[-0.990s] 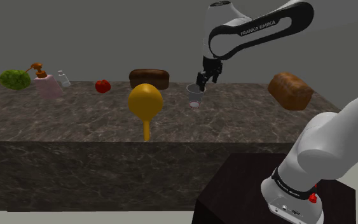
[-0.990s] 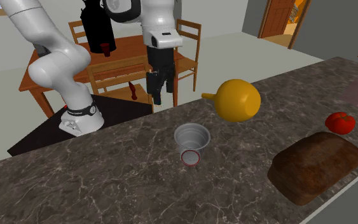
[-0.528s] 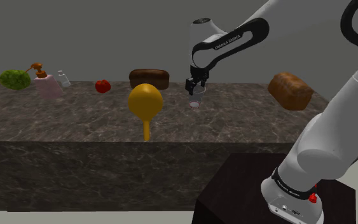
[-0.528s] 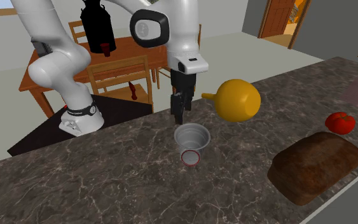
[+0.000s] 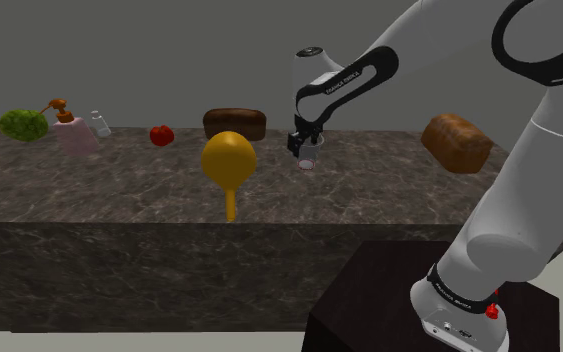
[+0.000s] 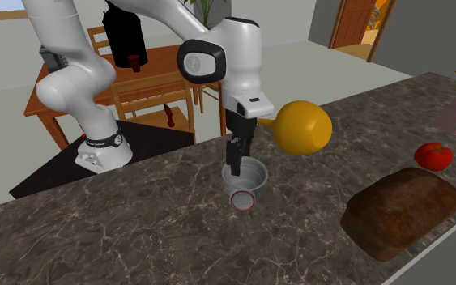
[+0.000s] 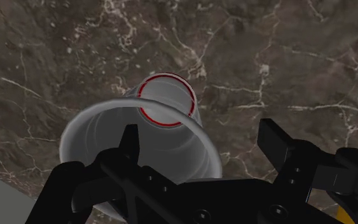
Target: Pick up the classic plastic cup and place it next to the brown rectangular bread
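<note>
Stand: nearest you in the shoulder view, at the lower right; a dark box carrying the arm.
Counter: dark marbled stone, beyond the stand.
Yellow gourd: near the front of the counter, toward the shoulder view's left of the cup and apart from it.
Gripper: you see the fingers standing apart, not clamped. One finger is inside the cup's mouth, the other outside its wall.
Cup: pale and translucent, with a red ring at its base; upright on the counter, mid-depth, under the gripper.
Dark loaf: behind the gourd, near the far edge, apart from the cup.
Light-brown loaf: toward the shoulder view's right, well apart from the cup.
Tomato: near the far edge, beside the dark loaf.
</note>
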Tool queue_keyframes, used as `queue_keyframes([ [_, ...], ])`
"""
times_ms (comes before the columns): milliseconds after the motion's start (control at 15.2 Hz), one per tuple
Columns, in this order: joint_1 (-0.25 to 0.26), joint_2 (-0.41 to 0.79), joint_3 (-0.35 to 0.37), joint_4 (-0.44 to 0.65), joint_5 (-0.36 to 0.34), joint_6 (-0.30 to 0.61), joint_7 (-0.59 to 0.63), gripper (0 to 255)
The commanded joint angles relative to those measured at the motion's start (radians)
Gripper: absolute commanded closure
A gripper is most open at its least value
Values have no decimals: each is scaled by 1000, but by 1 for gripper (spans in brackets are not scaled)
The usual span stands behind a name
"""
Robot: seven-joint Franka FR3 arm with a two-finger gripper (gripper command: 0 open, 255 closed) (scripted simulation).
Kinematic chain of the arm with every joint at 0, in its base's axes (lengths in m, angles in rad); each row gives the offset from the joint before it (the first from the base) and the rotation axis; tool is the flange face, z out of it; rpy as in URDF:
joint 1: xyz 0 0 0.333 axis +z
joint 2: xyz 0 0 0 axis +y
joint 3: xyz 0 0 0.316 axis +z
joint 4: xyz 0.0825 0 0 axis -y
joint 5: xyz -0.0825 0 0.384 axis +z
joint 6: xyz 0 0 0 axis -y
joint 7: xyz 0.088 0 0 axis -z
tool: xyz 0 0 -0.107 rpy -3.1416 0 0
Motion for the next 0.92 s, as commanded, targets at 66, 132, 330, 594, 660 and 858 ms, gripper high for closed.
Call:
queue_keyframes([
  [66, -3, 16, -3, -4, -2, 22, 0, 0],
  [132, -3, 16, -3, -4, -2, 22, 0, 0],
  [330, -3, 16, -3, -4, -2, 22, 0, 0],
  [594, -3, 16, -3, -4, -2, 21, 0, 255],
  [660, -3, 16, -3, -4, -2, 21, 0, 255],
  [858, -3, 16, -2, -4, -2, 21, 0, 255],
])
